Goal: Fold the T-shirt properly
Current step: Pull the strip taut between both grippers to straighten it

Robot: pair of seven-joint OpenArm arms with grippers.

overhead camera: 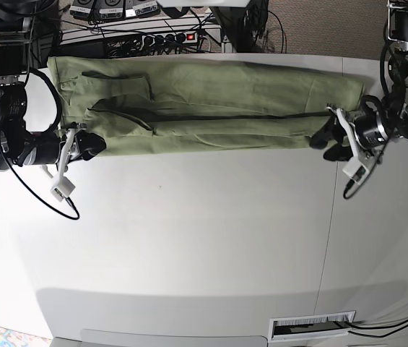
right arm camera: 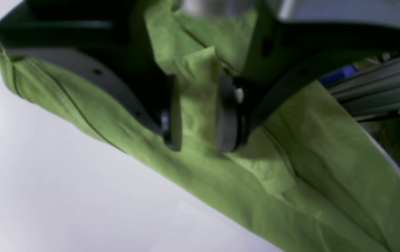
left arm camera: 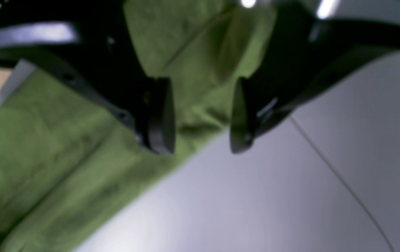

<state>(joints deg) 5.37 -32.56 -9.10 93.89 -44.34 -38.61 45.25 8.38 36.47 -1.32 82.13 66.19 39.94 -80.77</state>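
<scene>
Both wrist views are blurred, so fabric detail is soft and no neck label can be made out. No readable writing anywhere. The T-shirt [overhead camera: 204,108], green, lies folded into a long narrow band across the far side of the white table [overhead camera: 189,238], its far edge near the table's back rim; sleeves and collar can't be told apart in that shape.

Left gripper [left arm camera: 201,119] sits at the band's end on the base view's right, jaws apart, nothing between them but a gap over the cloth edge and bare table. Whether the fingertips [left arm camera: 161,115] touch the cloth can't be told.

Right gripper [right arm camera: 200,115] is at the opposite end; the green cloth lies below its empty jaws, which are parted. Pads are well above the cloth.

Behind the table: power strip [overhead camera: 164,36] w/ a red switch, tangled cables, partly cut off by the frame top. A vent grille [overhead camera: 312,327] shows at the bottom edge
</scene>
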